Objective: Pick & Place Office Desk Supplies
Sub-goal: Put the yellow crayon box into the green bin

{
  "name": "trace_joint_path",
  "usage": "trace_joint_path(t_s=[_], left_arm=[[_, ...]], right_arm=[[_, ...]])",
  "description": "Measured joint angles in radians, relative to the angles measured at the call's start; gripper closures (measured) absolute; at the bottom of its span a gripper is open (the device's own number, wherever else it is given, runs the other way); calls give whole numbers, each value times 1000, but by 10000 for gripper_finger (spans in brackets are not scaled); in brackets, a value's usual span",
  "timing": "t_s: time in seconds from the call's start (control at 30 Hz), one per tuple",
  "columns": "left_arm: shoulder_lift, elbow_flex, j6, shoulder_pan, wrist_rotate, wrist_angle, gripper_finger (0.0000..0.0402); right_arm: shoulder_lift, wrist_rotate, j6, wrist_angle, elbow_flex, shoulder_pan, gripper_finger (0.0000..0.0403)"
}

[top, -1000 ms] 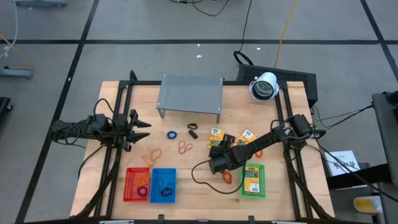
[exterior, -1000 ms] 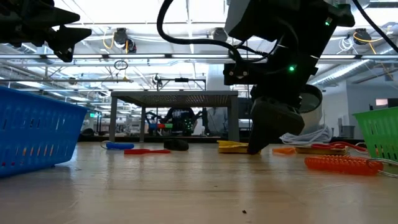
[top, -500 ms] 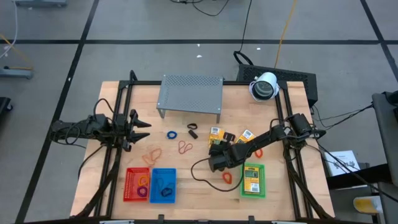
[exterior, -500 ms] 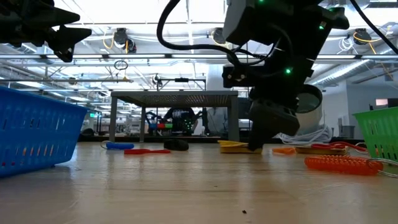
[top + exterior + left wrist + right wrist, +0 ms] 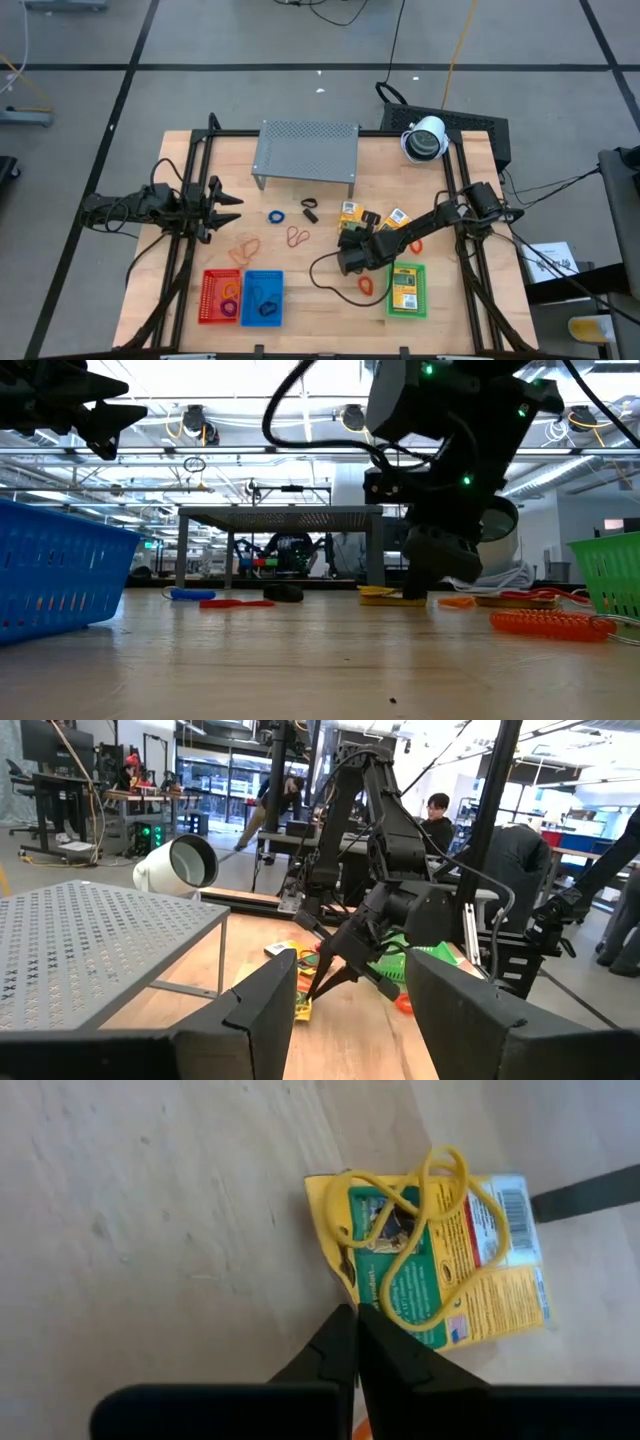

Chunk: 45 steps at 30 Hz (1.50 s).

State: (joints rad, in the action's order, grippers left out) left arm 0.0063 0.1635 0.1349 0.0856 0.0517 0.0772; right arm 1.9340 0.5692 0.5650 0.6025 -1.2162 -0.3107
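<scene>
Pale wooden planks make up the worktop [image 5: 300,265], which sits on a grey tiled floor. Along its near edge stand three mesh baskets: a red mesh basket [image 5: 221,297] and a blue mesh basket [image 5: 262,298] side by side towards the near left corner, and a green mesh basket [image 5: 406,290] with a yellow-orange packet in it towards the near right corner. Just beside the green basket lies an orange-red coiled key-ring band. Nearer the middle, the right gripper [image 5: 347,240] has its two dark fingers [image 5: 350,1345] pressed together, tips down at the edge of a yellow-orange printed packet [image 5: 440,1260] with a yellow rubber band [image 5: 420,1210] lying looped on top of it; whether the tips actually pinch the packet or the band cannot be made out. Around it lie further yellow-orange packets [image 5: 398,219], orange rubber-band loops [image 5: 297,237] and [image 5: 242,247], a small blue ring [image 5: 276,216] and a small black clip [image 5: 309,211]. At the left edge the left gripper [image 5: 228,203] hangs above the wood with its fingers apart, holding nothing. Towards the far edge stands a grey perforated metal shelf [image 5: 306,151], and by the far right corner a white round container [image 5: 425,138]. Beyond the worktop, the left wrist view shows a person [image 5: 436,815] seated in the room.
</scene>
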Motion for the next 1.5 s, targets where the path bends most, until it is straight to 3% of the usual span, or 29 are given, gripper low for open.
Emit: trace_joint_path(t_s=[0.17, 0.53, 0.87, 1.03, 1.23, 1.37, 1.5], left_arm=[[0, 0, 0, 0, 0, 0, 204], [0, 0, 0, 0, 0, 0, 204], [0, 0, 0, 0, 0, 0, 204], [0, 0, 0, 0, 0, 0, 204], [0, 0, 0, 0, 0, 0, 204], [0, 0, 0, 0, 0, 0, 204], [0, 0, 0, 0, 0, 0, 204]], right_arm=[[-66, -81, 27, -39, -6, -2, 402], [-230, -105, 105, -168, -8, -18, 402], [-252, -213, 97, -469, -8, -23, 403], [-254, -264, -2, -522, -8, -35, 403], [-352, -285, -113, -492, -8, -77, 403], [-459, -286, -160, -367, -8, -123, 403], [-587, -286, -100, -161, -8, -187, 403]])
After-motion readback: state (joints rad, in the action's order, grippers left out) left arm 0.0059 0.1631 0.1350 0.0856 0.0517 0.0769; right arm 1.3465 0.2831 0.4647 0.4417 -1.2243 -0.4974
